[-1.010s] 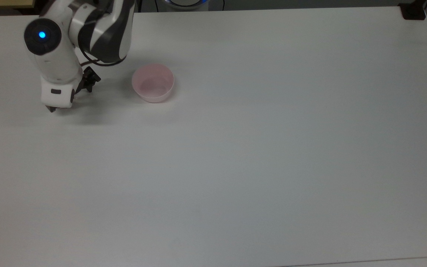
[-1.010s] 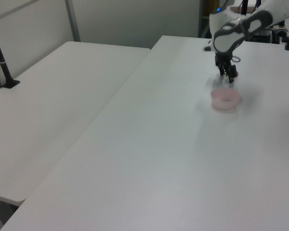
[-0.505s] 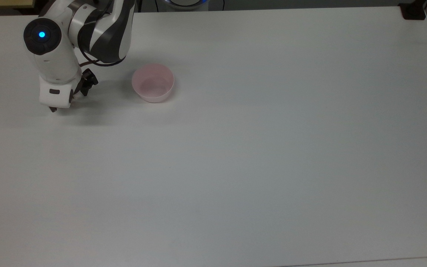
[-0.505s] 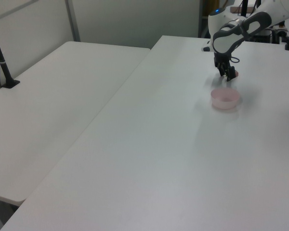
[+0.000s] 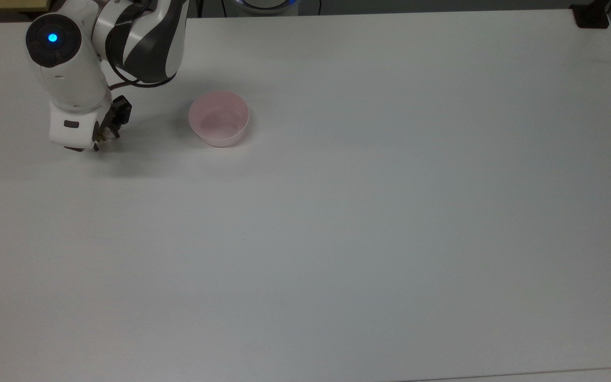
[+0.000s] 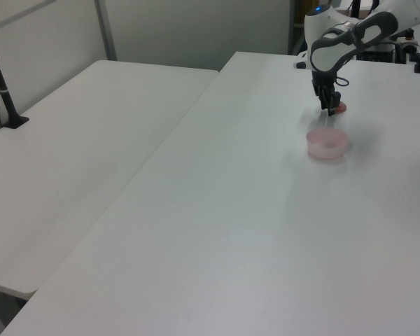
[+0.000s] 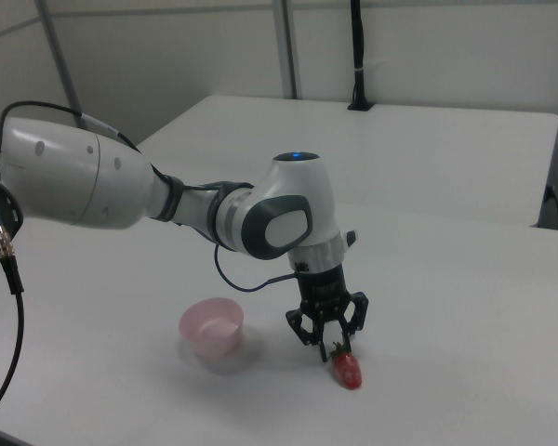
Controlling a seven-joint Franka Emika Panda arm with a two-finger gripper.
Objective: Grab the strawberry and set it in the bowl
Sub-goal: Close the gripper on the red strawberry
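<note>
Strawberry, small glossy red with green leafy top, sits hidden under the white Franka arm's wrist in the top view; black two-finger gripper (image 5: 105, 135) points down at the white tabletop (image 5: 369, 212), well to the top view's left of the round pale pink plastic bowl (image 5: 219, 118), which looks empty.

Left view: gripper (image 6: 330, 108) hangs just beyond the bowl (image 6: 327, 143); red strawberry (image 6: 340, 108) peeks beside it.

Right view: strawberry (image 7: 346, 369) at the gripper (image 7: 326, 346) tips, bowl (image 7: 212, 330) nearby. It's lying on the tabletop; can't tell whether it's clamped between the jaws.
</note>
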